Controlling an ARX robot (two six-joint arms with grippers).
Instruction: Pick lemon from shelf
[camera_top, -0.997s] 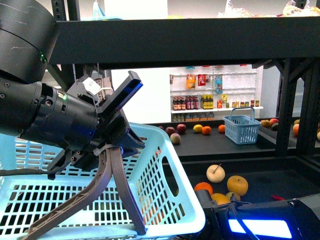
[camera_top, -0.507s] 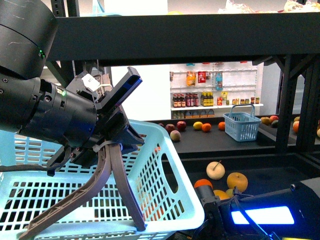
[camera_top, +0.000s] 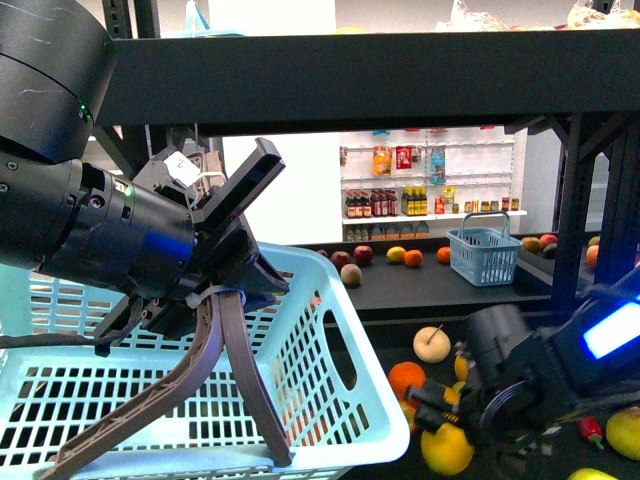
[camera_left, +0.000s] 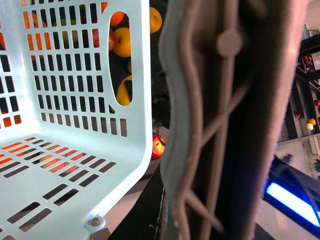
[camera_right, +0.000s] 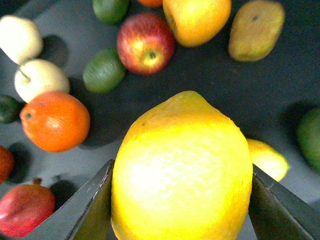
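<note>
right wrist: jaws clamp lemon (camera_right: 182, 170) | front: shelf (camera_top: 400, 80) overhead, lemon low

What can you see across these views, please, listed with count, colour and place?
lemon: one, bright yellow, gripped over the fruit tier.
shelf: one, black, ahead.
large basket: one, pale blue, by the left arm.
small basket: one, blue, far tier.
pale apples: two, cream, on the tier.
orange: one, orange, beside them.
red apple: one, red-yellow, on the tier.
green fruits: several, green, scattered.
left gripper: fingers closed on the large basket's handle.
right gripper: fingers closed on the lemon.
</note>
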